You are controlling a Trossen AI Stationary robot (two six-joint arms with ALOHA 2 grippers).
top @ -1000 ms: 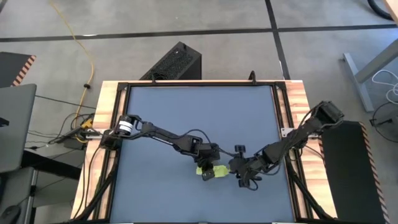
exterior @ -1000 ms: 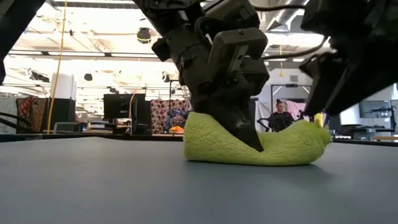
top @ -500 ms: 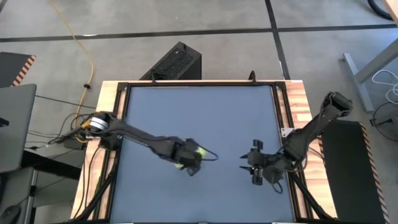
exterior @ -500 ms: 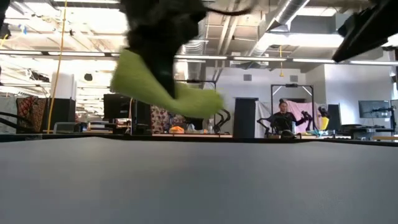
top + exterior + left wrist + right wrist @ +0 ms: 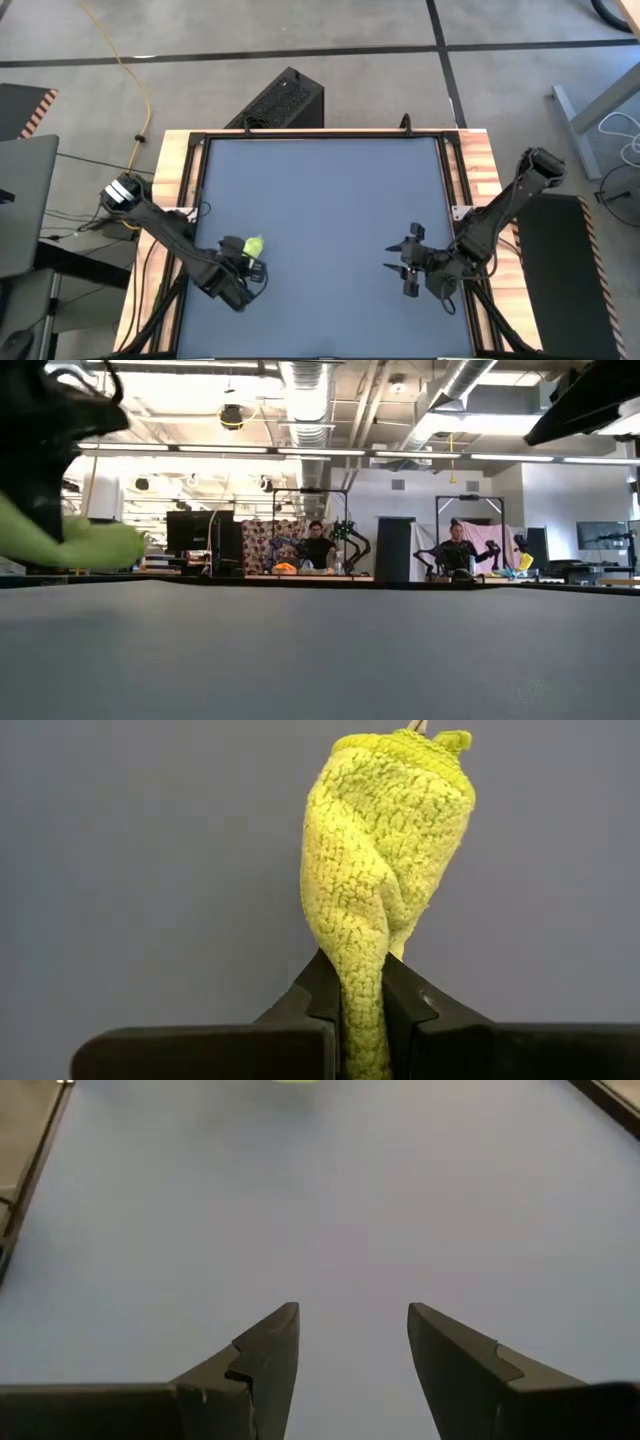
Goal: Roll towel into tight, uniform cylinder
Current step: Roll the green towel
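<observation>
While the right claw [image 5: 352,1345] waits spread apart, the left claw [image 5: 362,1010] pinches the bunched towel [image 5: 385,880] above the worktop [image 5: 330,190], likely to move it.

1. The towel [image 5: 385,870] is a small, bright lime cloth with a nubby, looped pile — plain, with no marks.
2. It is gathered into a loose, twisted bundle rather than a neat cylinder; folds spiral along its length, and a small corner sticks out at the far end.
3. One end is pinched between the fingers of the left gripper [image 5: 362,1010], and the rest juts forward from them.
4. In the high view the towel [image 5: 252,244] shows as a small lime patch over the mat's left side, about midway between the far and near edges.
5. In the low view the towel [image 5: 70,542] is held in the air — clear of the mat surface, at the picture's left edge.
</observation>
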